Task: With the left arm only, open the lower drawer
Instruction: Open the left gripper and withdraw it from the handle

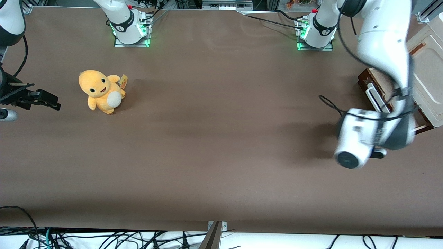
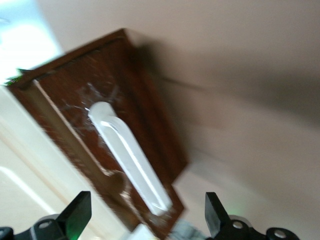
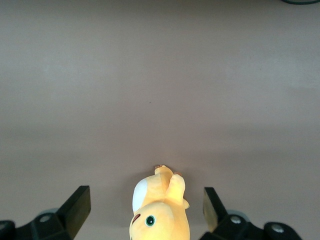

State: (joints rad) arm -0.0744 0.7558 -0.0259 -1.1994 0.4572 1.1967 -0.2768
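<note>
The lower drawer (image 1: 369,84) is dark brown with a white bar handle (image 1: 375,98) and juts out a little from the cream cabinet (image 1: 429,72) at the working arm's end of the table. The left arm's wrist (image 1: 361,138) hovers in front of the drawer, slightly nearer the front camera than the handle, and hides the gripper there. In the left wrist view the gripper (image 2: 146,212) is open, its black fingertips (image 2: 80,210) spread wide. One end of the white handle (image 2: 131,157) lies beyond them without touching. The drawer front (image 2: 120,80) faces the camera.
An orange plush toy (image 1: 102,91) sits on the brown table (image 1: 221,145) toward the parked arm's end. The cream cabinet panel (image 2: 30,170) borders the drawer. A black cable (image 1: 330,103) loops off the wrist over the table.
</note>
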